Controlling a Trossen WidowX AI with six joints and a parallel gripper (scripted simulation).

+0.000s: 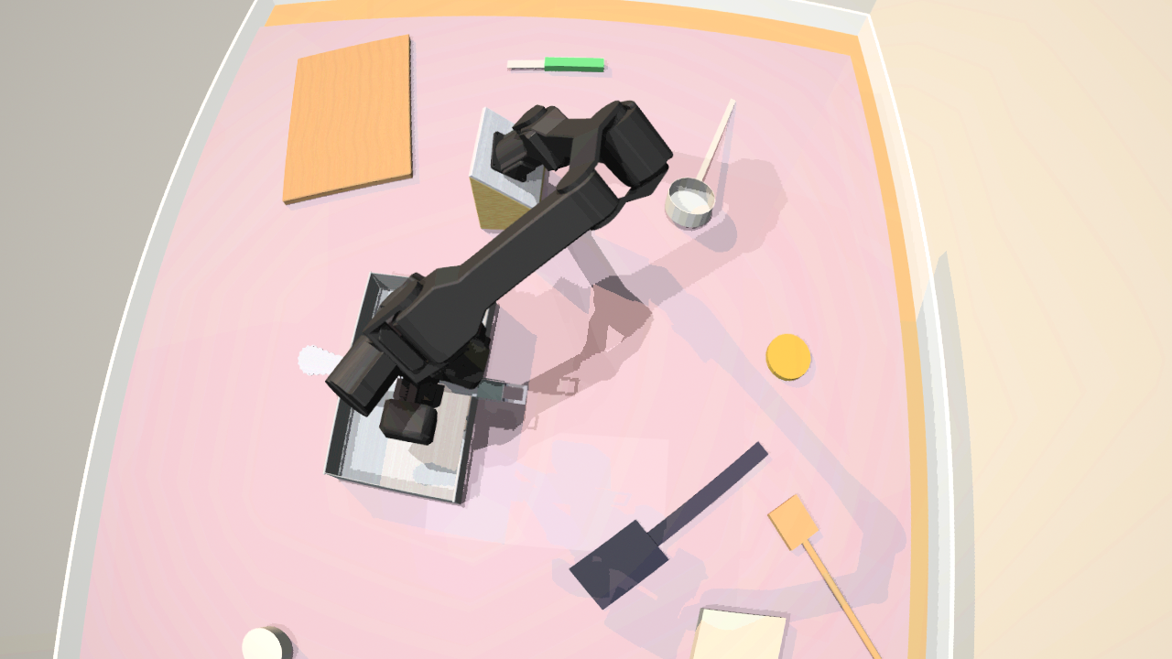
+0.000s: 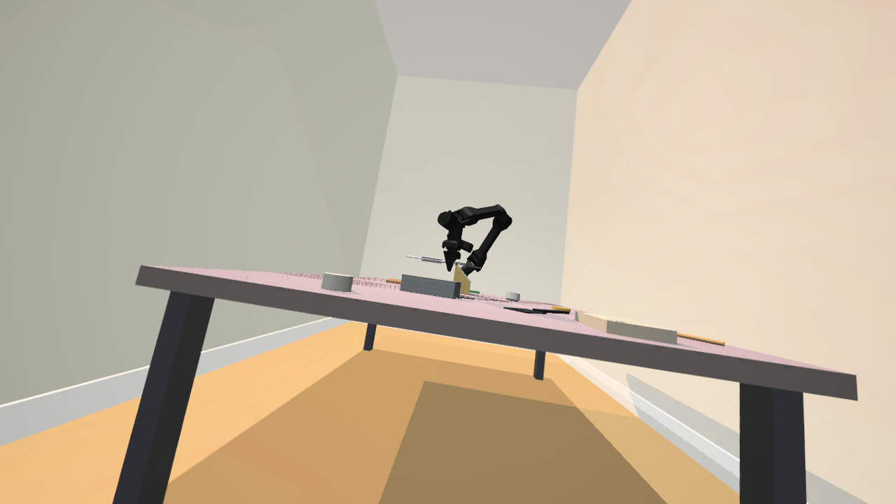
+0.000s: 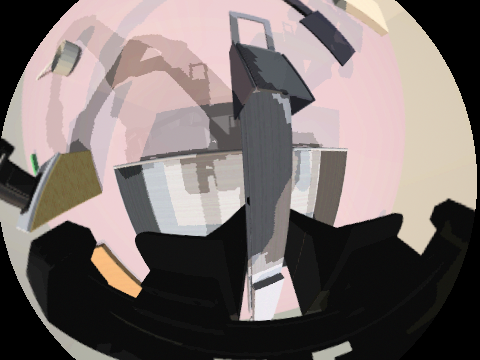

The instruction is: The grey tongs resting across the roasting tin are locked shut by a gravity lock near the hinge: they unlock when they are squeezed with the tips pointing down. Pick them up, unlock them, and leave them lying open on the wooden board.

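My gripper (image 1: 419, 393) (image 2: 452, 260) (image 3: 260, 208) is shut on the grey tongs (image 2: 424, 260) (image 3: 267, 154) near their middle. It holds them roughly level a little above the roasting tin (image 1: 378, 463) (image 2: 429, 285) (image 3: 167, 196). In the overhead view only the tongs' pale scalloped tip (image 1: 316, 360) left of the tin and their hinge end (image 1: 503, 394) right of it show past the arm. The tongs' arms lie close together. The wooden board (image 1: 348, 118) (image 3: 115, 271) lies flat at the far left of the table, well away from the tin.
The arm's base block (image 1: 496, 204) stands beyond the tin. A small metal cup with a long handle (image 1: 689, 204), a yellow disc (image 1: 788, 356), a dark spatula (image 1: 656, 533), a wooden spatula (image 1: 795, 520), a cream block (image 1: 737, 635), a white cylinder (image 1: 265, 642) and a green-and-white stick (image 1: 561, 63) lie around.
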